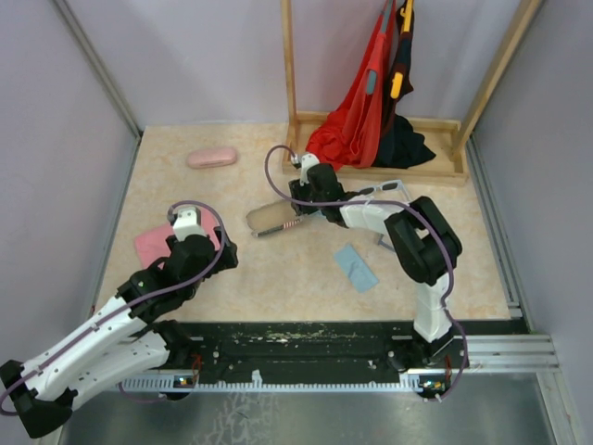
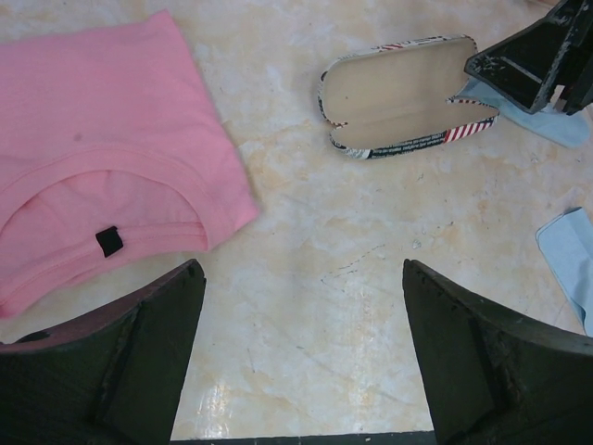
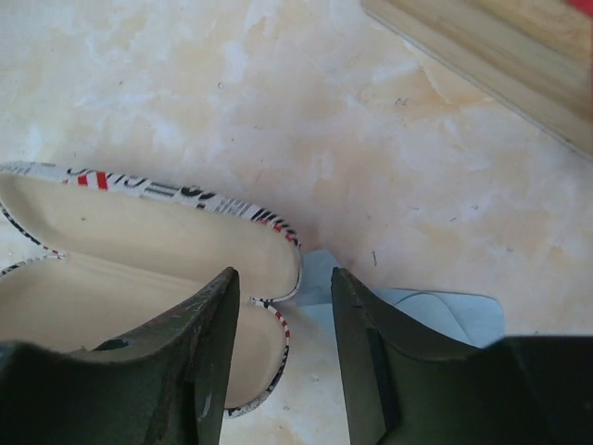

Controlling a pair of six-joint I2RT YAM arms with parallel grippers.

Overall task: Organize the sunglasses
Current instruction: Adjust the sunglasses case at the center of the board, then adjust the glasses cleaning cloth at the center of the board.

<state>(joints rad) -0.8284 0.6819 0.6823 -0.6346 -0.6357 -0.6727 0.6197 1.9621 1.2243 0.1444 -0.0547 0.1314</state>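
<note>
Right gripper (image 3: 283, 278), jaws slightly apart and empty, hangs over the end rim of the open flag-printed case (image 3: 139, 232); a crooked lift could snag and drag it. White sunglasses (image 1: 384, 190) lie centre-right in the top view, beside its forearm, perhaps touching it: a swing could sweep them. Left gripper (image 2: 301, 273) gapes wide, empty.

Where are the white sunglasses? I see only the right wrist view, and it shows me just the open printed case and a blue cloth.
Observer: The white sunglasses lie on the table just beyond the right arm, between it and the wooden rack.
Operator: And the other side, does it hold something?
Observer: No. The left gripper has its fingers wide open above bare table, beside a pink garment.
Operator: Is there a second case?
Observer: Yes, a pink case, closed, lies at the far side, on the left.
</note>
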